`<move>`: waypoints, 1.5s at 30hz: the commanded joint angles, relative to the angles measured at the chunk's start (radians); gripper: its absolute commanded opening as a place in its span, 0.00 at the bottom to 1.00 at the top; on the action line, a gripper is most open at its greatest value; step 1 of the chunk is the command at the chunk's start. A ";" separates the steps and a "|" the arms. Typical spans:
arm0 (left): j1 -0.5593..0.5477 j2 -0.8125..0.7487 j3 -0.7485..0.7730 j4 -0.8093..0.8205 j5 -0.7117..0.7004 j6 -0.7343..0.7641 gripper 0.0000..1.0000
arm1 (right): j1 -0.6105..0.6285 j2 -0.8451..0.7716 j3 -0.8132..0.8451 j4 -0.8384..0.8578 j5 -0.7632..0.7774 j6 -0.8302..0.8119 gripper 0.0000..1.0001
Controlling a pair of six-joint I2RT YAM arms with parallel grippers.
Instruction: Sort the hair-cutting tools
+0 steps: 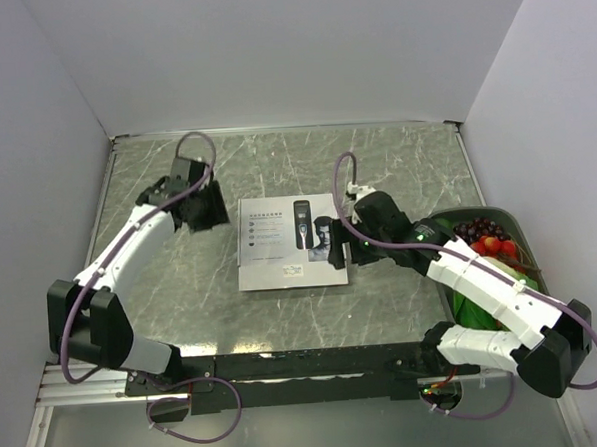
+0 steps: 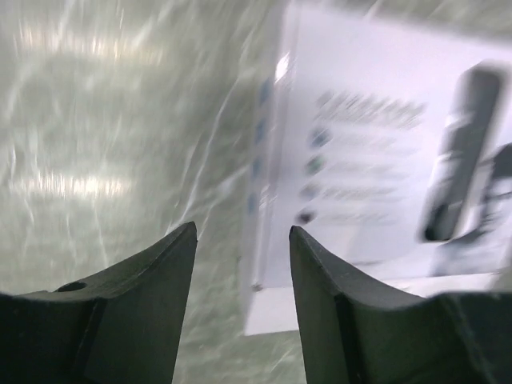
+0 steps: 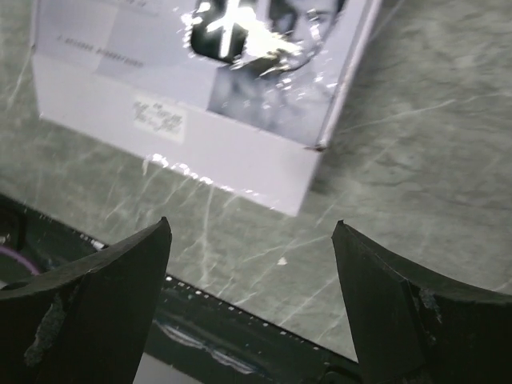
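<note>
Sitting mid-frame: the white box (image 1: 291,241) lies flat and shut on the grey table (image 1: 395,158), lid up, printed with a man's face and a clipper picture.
Hair-cutting tools: none shows in any view; they are most likely inside the shut box, so sorting looks not yet begun.
Left pincer (image 2: 242,236): spread, with nothing between its fingers, near the box's upper-left corner in the overhead view; its own wrist view is blurred.
Right pincer (image 3: 250,228): spread wide and empty, just beside the box's right edge.
Risk, sliding: the box looks light and flat, so a push from one side alone would probably skate it across the table instead of opening it.
Risk, lid: the seam is thin, and a finger that misses it may dent the card, or lift the whole box and spill loose pieces.
Risk, fruit bowl (image 1: 498,216): it sits at the right of the frame under the right forearm, where a wide swing could knock it.
</note>
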 commanded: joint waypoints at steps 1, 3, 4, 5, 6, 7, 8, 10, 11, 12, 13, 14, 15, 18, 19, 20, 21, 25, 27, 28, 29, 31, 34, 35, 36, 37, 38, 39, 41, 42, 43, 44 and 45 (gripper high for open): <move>-0.005 0.082 0.217 0.034 0.003 0.035 0.55 | 0.076 0.017 0.035 0.021 -0.039 0.061 0.88; -0.005 0.161 0.323 0.043 0.043 0.019 0.52 | 0.117 0.057 0.050 0.037 -0.050 0.072 0.85; -0.007 0.218 0.358 0.042 0.082 0.012 0.49 | 0.131 0.074 0.061 0.046 -0.058 0.075 0.80; -0.005 0.244 0.410 0.052 0.099 0.001 0.48 | 0.157 0.105 0.072 0.049 -0.058 0.075 0.78; -0.007 0.267 0.427 0.066 0.115 -0.004 0.47 | 0.168 0.119 0.090 0.055 -0.056 0.078 0.76; -0.007 0.310 0.438 0.086 0.147 -0.007 0.46 | 0.179 0.132 0.098 0.066 -0.058 0.079 0.72; -0.007 0.332 0.462 0.124 0.162 -0.014 0.46 | 0.197 0.157 0.104 0.084 -0.059 0.080 0.69; -0.007 0.393 0.481 0.186 0.258 -0.019 0.41 | 0.212 0.186 0.125 0.098 -0.074 0.081 0.53; -0.007 0.413 0.502 0.241 0.294 -0.028 0.36 | 0.223 0.212 0.130 0.112 -0.081 0.084 0.47; -0.011 0.436 0.515 0.270 0.319 -0.036 0.31 | 0.228 0.224 0.139 0.116 -0.085 0.086 0.37; -0.016 0.479 0.524 0.298 0.358 -0.041 0.23 | 0.232 0.237 0.142 0.126 -0.093 0.086 0.33; -0.021 0.502 0.551 0.322 0.377 -0.053 0.19 | 0.237 0.257 0.145 0.136 -0.096 0.084 0.27; -0.031 0.529 0.567 0.356 0.397 -0.056 0.15 | 0.248 0.266 0.155 0.136 -0.098 0.080 0.16; -0.059 0.629 0.628 0.405 0.495 -0.073 0.11 | 0.261 0.289 0.152 0.171 -0.108 0.067 0.00; -0.068 0.675 0.662 0.420 0.507 -0.077 0.01 | 0.265 0.291 0.145 0.185 -0.114 0.066 0.00; -0.077 0.695 0.677 0.425 0.507 -0.074 0.01 | 0.266 0.300 0.135 0.199 -0.131 0.064 0.00; -0.094 0.729 0.690 0.430 0.501 -0.071 0.01 | 0.271 0.307 0.133 0.211 -0.137 0.063 0.00; -0.113 0.813 0.766 0.431 0.483 -0.067 0.01 | 0.289 0.332 0.118 0.242 -0.170 0.060 0.00; -0.114 0.865 0.791 0.419 0.471 -0.065 0.01 | 0.298 0.352 0.125 0.238 -0.185 0.061 0.00; -0.116 0.879 0.811 0.402 0.466 -0.064 0.01 | 0.303 0.372 0.129 0.230 -0.191 0.060 0.00; -0.116 0.892 0.817 0.396 0.460 -0.059 0.01 | 0.306 0.379 0.136 0.224 -0.197 0.057 0.00; -0.117 0.916 0.806 0.391 0.443 -0.056 0.01 | 0.315 0.407 0.142 0.210 -0.203 0.050 0.00; -0.120 0.933 0.770 0.405 0.428 -0.053 0.01 | 0.320 0.433 0.136 0.219 -0.197 0.044 0.00; -0.123 0.941 0.763 0.408 0.423 -0.050 0.01 | 0.318 0.435 0.130 0.227 -0.193 0.046 0.00; -0.123 0.947 0.756 0.405 0.422 -0.044 0.01 | 0.318 0.438 0.126 0.241 -0.193 0.044 0.00; -0.125 0.950 0.754 0.404 0.420 -0.041 0.01 | 0.320 0.442 0.124 0.250 -0.187 0.041 0.00; -0.125 0.956 0.751 0.402 0.417 -0.038 0.01 | 0.320 0.447 0.125 0.250 -0.182 0.040 0.00; -0.126 0.958 0.745 0.402 0.412 -0.033 0.01 | 0.320 0.455 0.132 0.247 -0.174 0.035 0.00; -0.126 0.967 0.740 0.399 0.406 -0.030 0.01 | 0.317 0.478 0.145 0.244 -0.165 0.020 0.00; -0.126 0.970 0.737 0.396 0.405 -0.028 0.01 | 0.315 0.499 0.148 0.242 -0.165 0.017 0.00; -0.128 0.971 0.734 0.398 0.399 -0.025 0.01 | 0.317 0.508 0.155 0.238 -0.173 0.012 0.00; -0.131 0.971 0.731 0.396 0.397 -0.024 0.01 | 0.314 0.519 0.156 0.242 -0.180 0.009 0.00; -0.133 0.970 0.720 0.393 0.391 -0.018 0.01 | 0.312 0.536 0.155 0.244 -0.188 0.009 0.00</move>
